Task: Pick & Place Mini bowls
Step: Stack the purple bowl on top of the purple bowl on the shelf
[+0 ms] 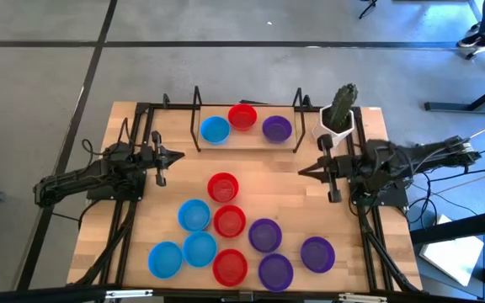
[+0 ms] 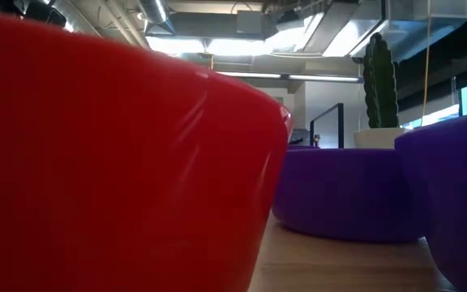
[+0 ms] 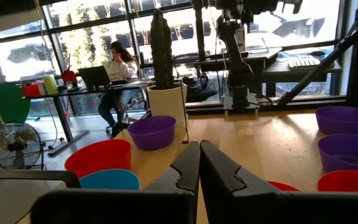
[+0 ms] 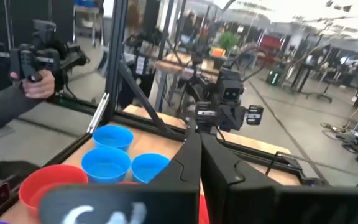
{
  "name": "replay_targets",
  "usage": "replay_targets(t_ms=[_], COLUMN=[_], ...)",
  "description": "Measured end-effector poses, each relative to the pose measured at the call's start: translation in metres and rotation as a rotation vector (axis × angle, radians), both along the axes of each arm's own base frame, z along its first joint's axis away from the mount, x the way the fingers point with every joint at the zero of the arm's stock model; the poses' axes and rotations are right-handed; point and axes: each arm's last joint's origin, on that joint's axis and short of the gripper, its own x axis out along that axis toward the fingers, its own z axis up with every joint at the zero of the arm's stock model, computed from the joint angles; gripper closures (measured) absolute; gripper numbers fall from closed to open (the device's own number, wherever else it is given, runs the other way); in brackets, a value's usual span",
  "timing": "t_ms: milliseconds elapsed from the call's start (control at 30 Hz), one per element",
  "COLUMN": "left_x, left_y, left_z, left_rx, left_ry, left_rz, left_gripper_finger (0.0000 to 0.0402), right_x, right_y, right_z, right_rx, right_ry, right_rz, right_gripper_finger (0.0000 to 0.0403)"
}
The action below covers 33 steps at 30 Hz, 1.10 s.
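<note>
A: Left gripper point(image 1: 178, 156), jaws clenched tight on nothing, hanging over the left side of the wooden table point(image 1: 310, 181). Right gripper point(image 1: 303, 172) mirrors it, jaws pressed together and empty, pointing straight back at its partner.

B: And between those two sets of jaws sits one small round red plastic bowl point(image 1: 223, 187), apart from both.

A: Just beyond it, toward the near edge, the rest of the mini bowls crowd together: three blue point(image 1: 194, 215), two more red point(image 1: 229, 221), three purple point(image 1: 264, 235), several touching.

B: On the far side of the jaws, a blue point(image 1: 215, 130), a red point(image 1: 242, 117) and a purple bowl point(image 1: 276, 128) line up inside a black wire rack point(image 1: 196, 108).

A: Just behind the right jaws stands a white pot with a green cactus point(image 1: 339, 114).

B: Left wrist view catches a seated person point(image 3: 118, 65) at a desk, well beyond the table.
</note>
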Motion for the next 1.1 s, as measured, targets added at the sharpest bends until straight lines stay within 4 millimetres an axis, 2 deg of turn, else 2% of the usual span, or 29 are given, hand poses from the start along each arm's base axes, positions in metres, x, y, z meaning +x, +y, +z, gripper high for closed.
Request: replay_targets(t_ms=[133, 233, 400, 667, 1100], left_x=[0.000, 0.000, 0.000, 0.000, 0.000], left_y=[0.000, 0.000, 0.000, 0.000, 0.000], left_z=[0.000, 0.002, 0.003, 0.003, 0.002], left_rx=[0.001, 0.008, 0.010, 0.010, 0.008], left_ry=[-0.002, -0.024, -0.030, -0.029, -0.023], left_rz=[0.000, 0.000, 0.000, 0.000, 0.000], left_gripper_finger=[0.0398, 0.0396, 0.0398, 0.0394, 0.0395], right_x=[-0.001, -0.004, -0.013, -0.023, -0.023], right_y=[0.000, -0.001, -0.003, -0.006, -0.006], right_z=[-0.049, -0.077, -0.102, -0.120, -0.121], right_rx=[0.000, 0.015, 0.036, 0.040, 0.044], right_ry=[-0.009, -0.009, -0.089, -0.106, -0.094], right_rz=[-0.001, -0.002, -0.017, -0.037, -0.036], right_gripper_finger=[0.0399, 0.0398, 0.0398, 0.0398, 0.0398])
